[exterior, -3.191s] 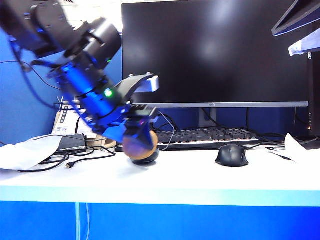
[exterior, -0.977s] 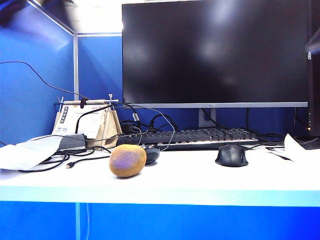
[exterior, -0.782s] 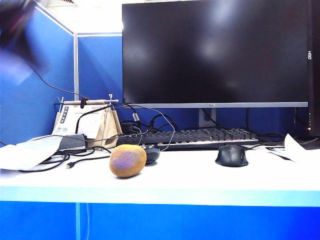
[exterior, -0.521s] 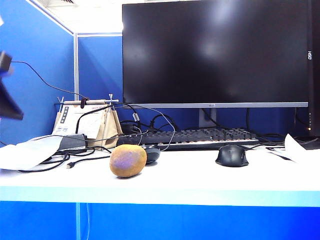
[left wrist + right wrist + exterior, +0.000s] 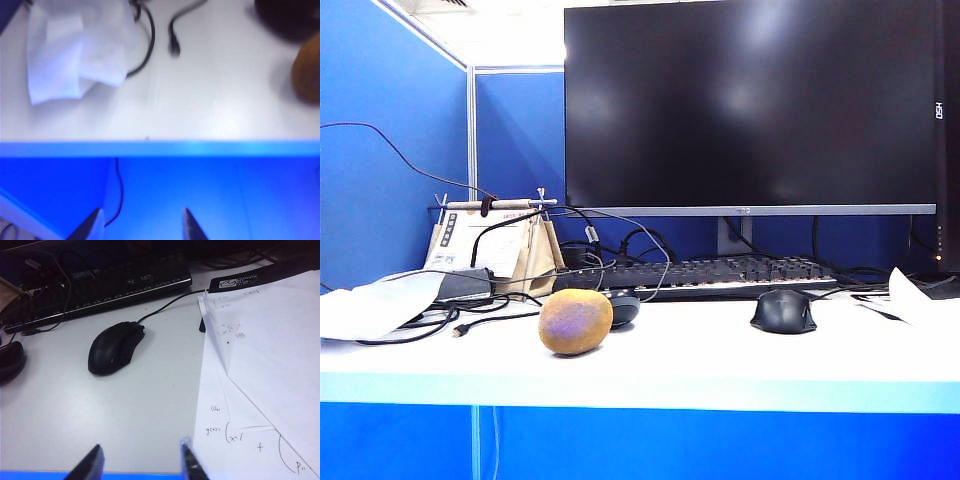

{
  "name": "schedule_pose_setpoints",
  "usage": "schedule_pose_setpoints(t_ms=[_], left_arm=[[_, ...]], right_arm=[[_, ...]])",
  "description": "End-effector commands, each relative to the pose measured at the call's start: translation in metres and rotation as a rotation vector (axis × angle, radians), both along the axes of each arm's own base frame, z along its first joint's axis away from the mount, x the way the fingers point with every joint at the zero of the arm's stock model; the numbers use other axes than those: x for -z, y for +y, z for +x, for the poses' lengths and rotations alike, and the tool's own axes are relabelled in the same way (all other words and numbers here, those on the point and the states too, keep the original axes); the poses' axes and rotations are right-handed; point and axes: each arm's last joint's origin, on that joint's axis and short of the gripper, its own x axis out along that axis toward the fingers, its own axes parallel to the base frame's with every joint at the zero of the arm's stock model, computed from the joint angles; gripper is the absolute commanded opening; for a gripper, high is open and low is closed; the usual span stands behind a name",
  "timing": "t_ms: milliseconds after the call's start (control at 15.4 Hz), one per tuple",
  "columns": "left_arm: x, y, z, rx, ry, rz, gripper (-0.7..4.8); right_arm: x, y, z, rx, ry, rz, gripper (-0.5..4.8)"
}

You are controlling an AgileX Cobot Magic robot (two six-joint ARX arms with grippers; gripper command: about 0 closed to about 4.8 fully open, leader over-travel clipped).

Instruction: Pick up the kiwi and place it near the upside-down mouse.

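Your kiwi rests on the tabletop touching the upside-down mouse; placement looks done. The left hand hangs off the front edge, the right hand left of the papers, both with fingertips apart, empty. Next, simply park both arms.
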Motion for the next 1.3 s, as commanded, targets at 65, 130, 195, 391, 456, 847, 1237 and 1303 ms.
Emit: schedule_pose_setpoints(t_ms=[65, 130, 195, 391, 456, 847, 1237, 1303], left_arm=[[-0.0014, 0.0003, 0.0008, -0.023, -0.014, -0.006, 2.09], [-0.0014, 0.0003, 0.0008, -0.025, -0.014, -0.007, 2.09], [-0.0014, 0.0003, 0.0008, -0.026, -0.015, -0.007, 2.10], [-0.0014, 0.0002, 0.0008, -0.022, -0.014, -0.007, 2.10], [-0.0014, 0.0002, 0.0008, -0.022, -0.013, -0.008, 2.10], [-0.0014, 0.0002, 0.0008, -0.022, -0.013, -0.007, 2.10], [-0.0014, 0.0002, 0.0008, -0.022, -0.013, -0.007, 2.10], [-0.0014, 0.0002, 0.0008, -0.022, -0.013, -0.007, 2.10]], right_arm=[[-0.0005, -0.0001, 0.0005, 0.003, -0.022, -0.001, 2.02], [-0.0005, -0.0001, 0.0005, 0.004, -0.022, -0.002, 2.02], [-0.0005, -0.0001, 0.0005, 0.003, -0.022, -0.001, 2.02], [-0.0005, -0.0001, 0.0005, 0.003, -0.022, -0.001, 2.02], [-0.0005, -0.0001, 0.0005, 0.003, -0.022, -0.001, 2.02], [-0.0005, -0.0001, 0.0005, 0.003, -0.022, -0.001, 2.02], [-0.0005, -0.0001, 0.0005, 0.003, -0.022, -0.001, 2.02], [-0.0005, -0.0001, 0.0005, 0.003, -0.022, -0.001, 2.02]])
